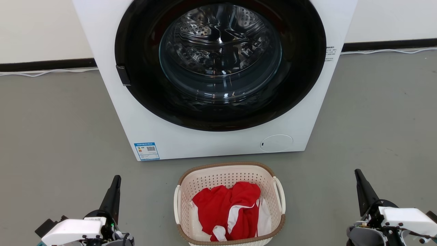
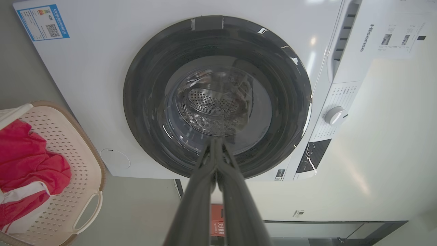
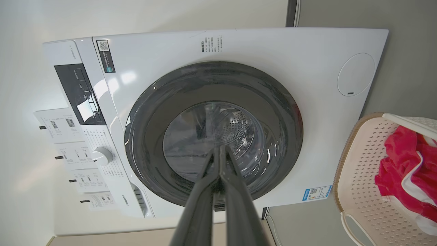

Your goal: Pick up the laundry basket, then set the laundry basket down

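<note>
You've got the basket [image 1: 218, 179] on the floor [image 1: 51, 136] just in front of the washer [image 1: 153, 130], red/white clothes [image 1: 225, 205] inside, w/ L gripper [image 1: 116, 179] & R gripper [image 1: 357, 172] either side, well apart from it, both w/ fingers pressed together, gripping nothing.

- washing machine [image 1: 218, 147]: white front-loader, standing ahead of the left gripper [image 1: 116, 180] and the right gripper [image 1: 358, 176].
- door [image 1: 136, 51]: round, dark-rimmed glass, with the perforated steel drum [image 1: 218, 41] visible behind it.
- blue label [image 1: 146, 151]: lower front corner, on the left gripper's side.
- round cover [image 1: 276, 143]: lower front, on the right gripper's side.
- red-and-white garment [image 1: 225, 208]: crumpled, between the two grippers.
- floor [image 1: 51, 136]: grey, beneath both grippers.
</note>
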Robot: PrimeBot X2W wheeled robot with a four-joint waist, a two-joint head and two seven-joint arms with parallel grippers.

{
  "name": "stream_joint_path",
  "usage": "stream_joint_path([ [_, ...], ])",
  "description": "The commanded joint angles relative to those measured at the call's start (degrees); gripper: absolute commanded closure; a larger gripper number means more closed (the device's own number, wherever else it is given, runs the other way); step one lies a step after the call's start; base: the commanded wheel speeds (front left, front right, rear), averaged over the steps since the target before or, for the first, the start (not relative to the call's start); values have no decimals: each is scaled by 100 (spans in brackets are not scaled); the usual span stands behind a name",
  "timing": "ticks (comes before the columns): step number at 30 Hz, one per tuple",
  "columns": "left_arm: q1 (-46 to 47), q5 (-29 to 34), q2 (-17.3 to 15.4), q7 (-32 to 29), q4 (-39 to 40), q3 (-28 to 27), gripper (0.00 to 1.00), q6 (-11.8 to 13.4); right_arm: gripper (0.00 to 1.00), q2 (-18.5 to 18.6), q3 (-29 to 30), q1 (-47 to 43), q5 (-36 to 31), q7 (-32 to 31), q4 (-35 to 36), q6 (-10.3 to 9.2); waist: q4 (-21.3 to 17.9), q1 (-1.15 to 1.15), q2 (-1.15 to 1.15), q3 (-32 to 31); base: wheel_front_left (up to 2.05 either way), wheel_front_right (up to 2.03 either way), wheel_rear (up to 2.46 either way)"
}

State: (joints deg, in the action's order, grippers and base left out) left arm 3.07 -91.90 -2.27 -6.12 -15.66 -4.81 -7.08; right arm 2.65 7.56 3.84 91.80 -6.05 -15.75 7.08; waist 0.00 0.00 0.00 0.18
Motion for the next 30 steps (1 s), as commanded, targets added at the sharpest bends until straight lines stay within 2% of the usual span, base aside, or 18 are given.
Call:
stream_joint_path([
  [1,312,-29,-61,-35,163,-169,100,-41,100,22,-107,234,39,-42,173,41,0,0,0,0,0,0,0],
  [7,312,-29,-61,-35,163,-169,100,-41,100,22,-107,234,39,-42,173,41,0,0,0,0,0,0,0],
  [8,0,0,0,1,0,0,0,1,0,0,-1,0,0,0,1,0,0,0,0,0,0,0,0],
  [13,-85,-2,25,55,-104,30,0,1,0,-11,-45,-89,1,35,-54,-2,0,1,0,2,0,0,0],
  [17,-106,4,22,124,-72,84,0,0,0,-10,-98,-118,-20,97,18,-1,-1,13,0,-10,0,0,0],
  [21,-130,53,20,192,-53,121,0,-2,0,6,-160,-149,-81,166,80,1,-2,1,0,-3,0,0,0],
  [30,-137,511,13,344,-48,158,0,15,0,74,-224,-166,-702,336,174,4,-2,0,0,1,0,0,0],
])
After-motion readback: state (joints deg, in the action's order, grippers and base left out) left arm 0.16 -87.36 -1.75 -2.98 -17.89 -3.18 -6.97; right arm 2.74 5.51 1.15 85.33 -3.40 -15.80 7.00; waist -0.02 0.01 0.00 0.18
